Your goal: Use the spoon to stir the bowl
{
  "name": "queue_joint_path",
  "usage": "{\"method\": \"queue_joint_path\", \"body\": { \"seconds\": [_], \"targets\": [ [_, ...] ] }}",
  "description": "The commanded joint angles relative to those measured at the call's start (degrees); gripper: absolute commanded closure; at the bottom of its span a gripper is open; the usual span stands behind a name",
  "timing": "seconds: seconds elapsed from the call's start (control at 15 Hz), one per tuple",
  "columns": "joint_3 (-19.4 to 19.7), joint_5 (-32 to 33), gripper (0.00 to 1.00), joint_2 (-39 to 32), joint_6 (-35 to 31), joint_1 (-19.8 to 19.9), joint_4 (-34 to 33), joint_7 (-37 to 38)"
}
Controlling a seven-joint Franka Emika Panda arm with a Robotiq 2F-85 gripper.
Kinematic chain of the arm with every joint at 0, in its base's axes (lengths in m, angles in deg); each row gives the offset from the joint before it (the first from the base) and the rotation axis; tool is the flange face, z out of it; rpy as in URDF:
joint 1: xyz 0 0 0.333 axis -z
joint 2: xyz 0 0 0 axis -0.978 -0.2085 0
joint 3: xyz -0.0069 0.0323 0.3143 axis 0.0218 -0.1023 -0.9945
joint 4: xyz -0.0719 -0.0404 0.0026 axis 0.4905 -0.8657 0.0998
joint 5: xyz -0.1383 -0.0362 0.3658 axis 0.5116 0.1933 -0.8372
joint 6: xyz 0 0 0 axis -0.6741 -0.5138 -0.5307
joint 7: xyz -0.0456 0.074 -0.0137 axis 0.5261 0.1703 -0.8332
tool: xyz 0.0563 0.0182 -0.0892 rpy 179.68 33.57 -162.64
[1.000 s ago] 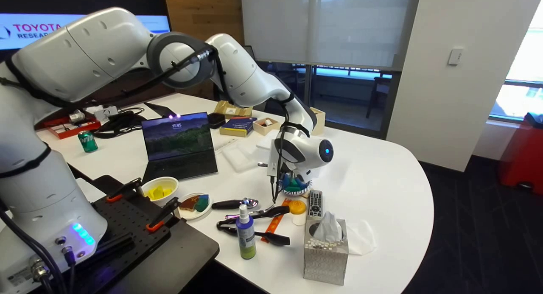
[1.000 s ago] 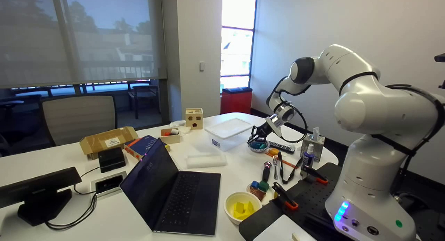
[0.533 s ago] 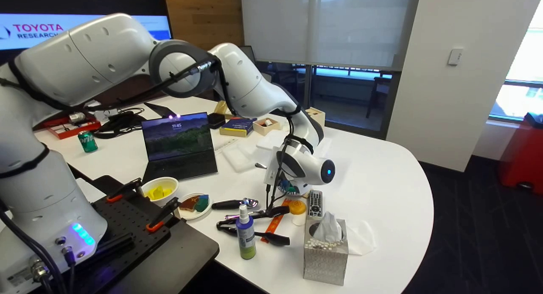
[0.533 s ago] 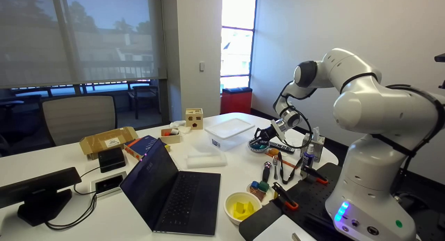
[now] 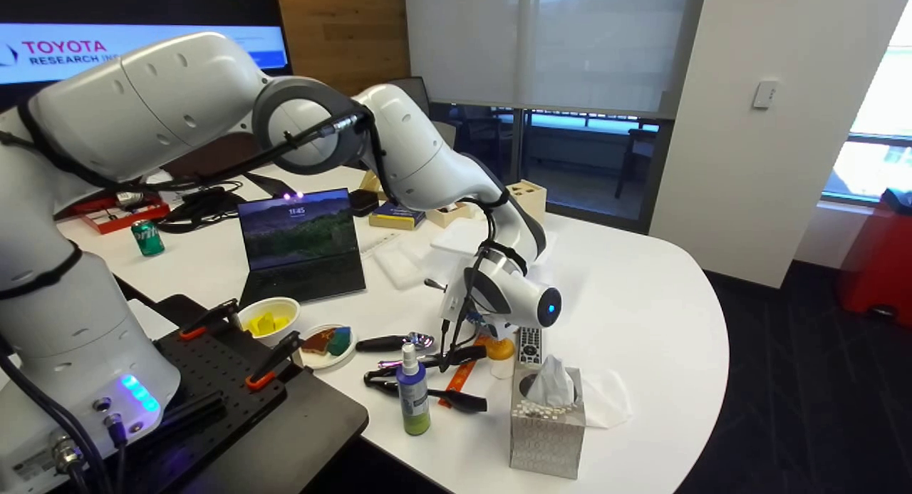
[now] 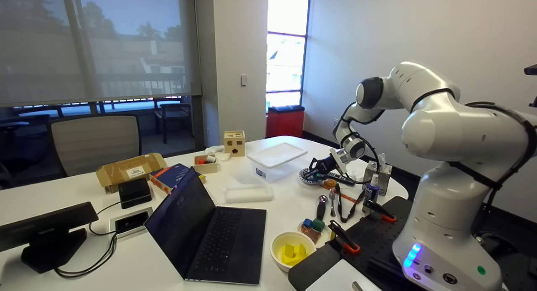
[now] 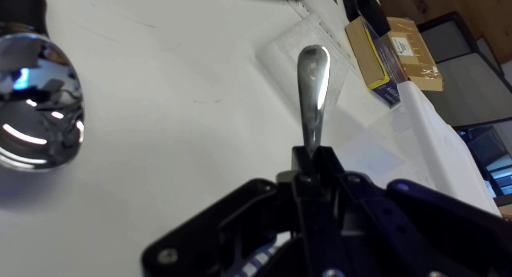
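Observation:
My gripper is shut on a metal spoon. In the wrist view the spoon's handle sticks out past the fingertips; its head is hidden. The handle end also shows in an exterior view, left of the hand. The small teal-blue bowl with a striped rim stands on the table. In an exterior view my gripper is tilted low over this bowl. The bowl is mostly hidden behind the hand in an exterior view. A piece of its striped rim shows under the gripper in the wrist view. Its inside is not clear.
A remote, an orange-lidded jar, tongs, a spray bottle and a tissue box stand near the bowl. A black-handled scoop lies beside it. A lidded clear box stands behind.
The wrist has sunk and tilted, so the gripper lies flatter and lower over the bowl. The spoon's handle end has moved left and down in an exterior view. The grip is unchanged.

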Motion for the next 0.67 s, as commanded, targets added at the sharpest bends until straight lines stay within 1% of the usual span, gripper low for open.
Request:
{"method": "queue_joint_path", "body": {
  "seconds": [0.0, 0.4, 0.6],
  "targets": [
    [1.8, -1.0, 0.98, 1.2, -2.9, -2.1, 0.1, 2.4],
    [3.2, 0.2, 0.98, 2.8, -10.9, -6.1, -0.1, 4.2],
    [2.9, 0.7, 0.98, 4.2, -12.5, -7.4, 0.1, 3.0]
  ]
}}
